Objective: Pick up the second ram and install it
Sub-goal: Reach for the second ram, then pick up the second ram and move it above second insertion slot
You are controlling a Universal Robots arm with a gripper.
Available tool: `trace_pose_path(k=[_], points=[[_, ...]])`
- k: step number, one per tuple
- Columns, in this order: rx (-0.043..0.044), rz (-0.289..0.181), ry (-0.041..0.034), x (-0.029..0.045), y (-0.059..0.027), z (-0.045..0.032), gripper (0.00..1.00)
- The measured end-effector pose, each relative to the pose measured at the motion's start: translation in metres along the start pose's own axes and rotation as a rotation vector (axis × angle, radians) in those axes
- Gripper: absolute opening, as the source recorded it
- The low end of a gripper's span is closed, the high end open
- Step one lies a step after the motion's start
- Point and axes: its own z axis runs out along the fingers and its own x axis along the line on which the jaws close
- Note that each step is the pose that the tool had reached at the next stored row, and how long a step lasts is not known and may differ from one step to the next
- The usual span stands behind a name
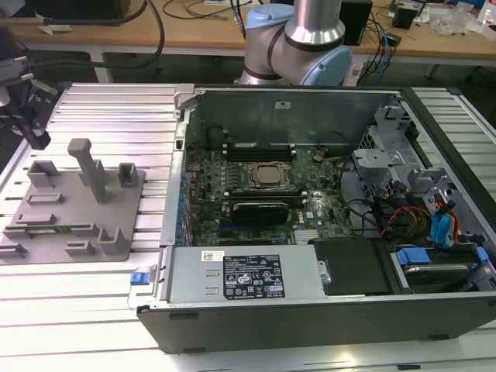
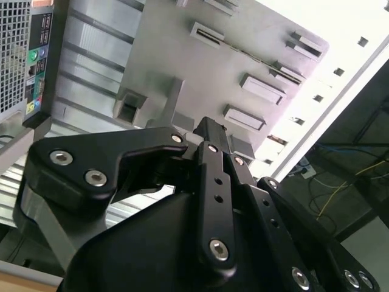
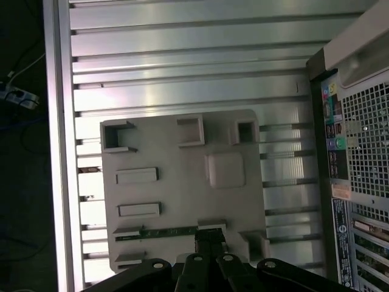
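Your hand (image 3: 210, 235) is well above the ram (image 3: 159, 232), which lies in the grey holder (image 3: 182, 188) on the surface (image 3: 182, 61) at the exterior view's left; the hand is shut.

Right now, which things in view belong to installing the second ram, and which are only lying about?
Job in hand: second ram, lying in the grey holder; gripper, well above the ram; motherboard in the open case.

Lying about: power supply box; blue drive clips; cables on the wooden bench.
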Motion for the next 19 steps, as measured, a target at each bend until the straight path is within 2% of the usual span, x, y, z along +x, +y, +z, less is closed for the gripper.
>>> trace_pose_path(k=[5,14,19], points=[[0.0003,0.0,0.0028,0.0062,-0.0027,0.0073,0.08],[0.0007,0.0,0.0104,0.0189,-0.0085,0.0257,0.08],[0.0008,0.0,0.0105,0.02,-0.0086,0.0258,0.08]])
